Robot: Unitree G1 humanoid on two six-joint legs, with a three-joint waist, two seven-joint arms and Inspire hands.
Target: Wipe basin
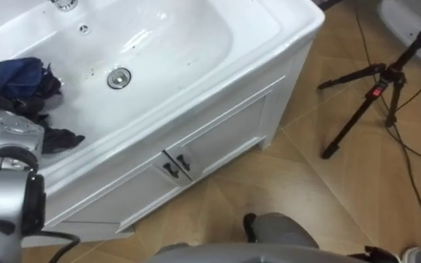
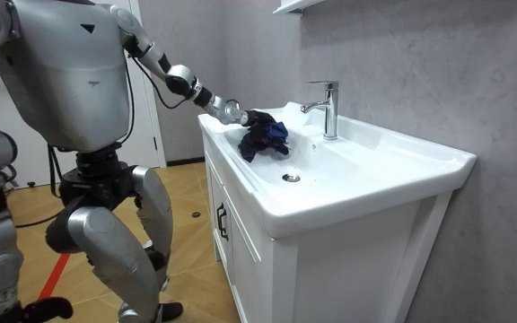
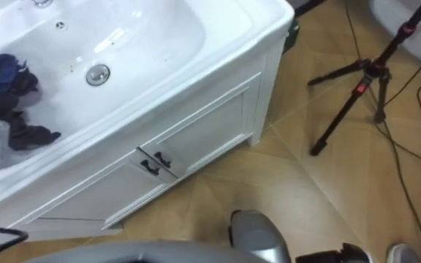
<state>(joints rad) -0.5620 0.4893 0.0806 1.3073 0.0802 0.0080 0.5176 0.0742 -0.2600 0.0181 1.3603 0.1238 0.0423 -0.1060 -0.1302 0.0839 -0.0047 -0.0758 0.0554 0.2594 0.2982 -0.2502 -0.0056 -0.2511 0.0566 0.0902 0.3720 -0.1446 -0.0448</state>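
Room view has the robot standing in front of a white vanity, left arm stretched out over the basin (image 1: pixel 196 44). Its left hand (image 1: pixel 7 130) sits on a dark blue cloth (image 1: pixel 22 79) bunched against the basin's left slope, apart from the drain (image 1: pixel 119 77) and off to the side of the tap (image 2: pixel 328 108). The hand's front is buried in the folds, so can't tell if it's gripping or just pressing. Right hand (image 2: pixel 43 309) hangs low by the leg, open. 2 cabinet doors (image 1: pixel 218 139) below are closed, and a tripod (image 1: pixel 375 95) stands on the floor to the right
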